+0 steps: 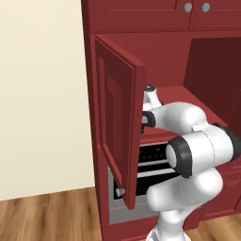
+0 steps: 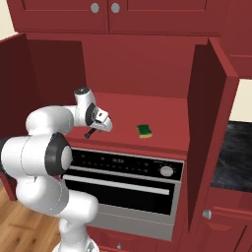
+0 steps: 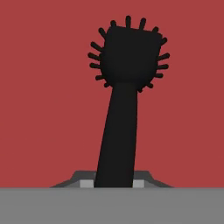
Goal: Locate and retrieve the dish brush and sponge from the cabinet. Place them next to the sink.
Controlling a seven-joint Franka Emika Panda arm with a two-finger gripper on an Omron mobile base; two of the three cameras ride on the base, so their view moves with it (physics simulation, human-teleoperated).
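In the middle of the right base view, the cabinet [image 2: 133, 74] is seen with both doors swung wide, which leaves its red shelf [image 2: 162, 118] above the oven [image 2: 123, 182] open to the arm. The gripper [image 2: 93, 132] is lowered onto the left part of that shelf, its hand angled down and forward so that the tips meet the shelf where the brush [image 3: 124, 87] lies. In the hand view the brush is seen as a black handle rising from between the finger tips to a squarish bristled head, flat against the red shelf; the jaws appear drawn nearly together around the base of the handle, and a grip on it is judged to be just formed, though actual contact is hidden at the bottom edge. The handle end is likely chosen because it is the narrowest part and keeps the bristles clear of the fingers. Further right on the shelf, well apart from the gripper, the sponge [image 2: 144, 130] lies flat with its green face up, untouched and left for a second trip. The sink is not shown, so both items are judged still to be carried there.
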